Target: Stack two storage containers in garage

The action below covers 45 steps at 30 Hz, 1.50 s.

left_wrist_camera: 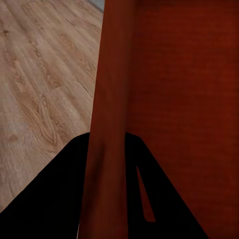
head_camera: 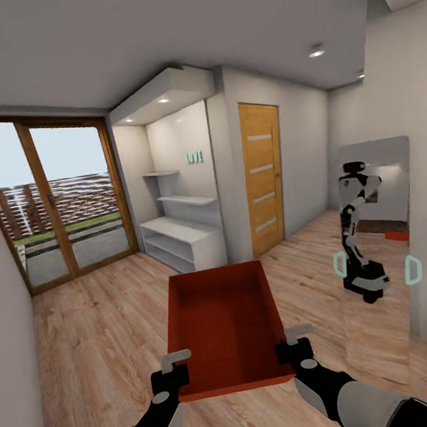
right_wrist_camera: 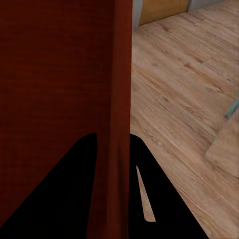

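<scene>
I hold one orange-red lidless storage container [head_camera: 223,321] level in front of me, above the light wood-plank floor [head_camera: 96,340]. My left gripper [head_camera: 173,377] is shut on its left wall near the close corner. My right gripper [head_camera: 295,348] is shut on its right wall. In the left wrist view the left gripper [left_wrist_camera: 107,149] pinches the container's wall [left_wrist_camera: 112,89] between its dark fingers. The right wrist view has the right gripper [right_wrist_camera: 113,147] clamped on the opposite wall [right_wrist_camera: 119,74]. The second container shows in the mirror at the right, and the garage is out of view.
Ahead stand white open shelves [head_camera: 183,238] in a niche, with a wooden door [head_camera: 264,175] to their right. Wood-framed glass doors [head_camera: 54,203] are at the left. A tall mirror [head_camera: 386,338] on the right wall reflects the robot. Walls close in on both sides.
</scene>
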Tool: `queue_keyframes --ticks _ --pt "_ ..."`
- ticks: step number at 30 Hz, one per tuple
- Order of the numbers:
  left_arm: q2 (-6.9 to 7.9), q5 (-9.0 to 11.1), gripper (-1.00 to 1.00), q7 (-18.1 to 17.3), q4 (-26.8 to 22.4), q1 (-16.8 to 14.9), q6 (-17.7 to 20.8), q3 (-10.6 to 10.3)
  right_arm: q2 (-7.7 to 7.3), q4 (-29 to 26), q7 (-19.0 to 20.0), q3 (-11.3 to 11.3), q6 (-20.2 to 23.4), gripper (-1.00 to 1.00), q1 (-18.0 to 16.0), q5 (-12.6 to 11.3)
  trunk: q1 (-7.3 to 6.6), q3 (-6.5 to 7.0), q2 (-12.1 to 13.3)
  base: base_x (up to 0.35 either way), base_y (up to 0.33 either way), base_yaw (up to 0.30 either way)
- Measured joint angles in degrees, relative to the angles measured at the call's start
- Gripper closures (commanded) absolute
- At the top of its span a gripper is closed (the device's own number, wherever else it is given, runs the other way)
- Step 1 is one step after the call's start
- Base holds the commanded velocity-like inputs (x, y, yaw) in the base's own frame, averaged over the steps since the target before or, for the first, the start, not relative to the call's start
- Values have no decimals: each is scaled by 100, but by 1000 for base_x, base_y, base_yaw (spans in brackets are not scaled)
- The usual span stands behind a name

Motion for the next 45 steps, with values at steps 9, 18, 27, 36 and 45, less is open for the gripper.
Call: queue_keyframes --ticks 9,18,27,36,45 --pt "2 -1 100 -4 1 -1 -6 0 1 0 -3 1 -6 100 0 -1 0 0 0 323 0 11" --pt "0 -4 100 -2 1 -1 -7 2 0 -2 1 -1 -5 100 0 -1 0 0 0 323 0 0" --pt "-2 -8 100 -3 1 1 0 10 -1 -2 1 0 3 100 0 0 0 0 0 322 0 0" --pt "-2 -8 100 -3 1 2 -2 11 0 -2 -1 3 2 100 0 0 0 0 0 322 0 0" --pt "-1 -7 100 -3 1 0 -3 7 0 -2 -2 1 -1 100 0 0 0 0 0 323 0 0"
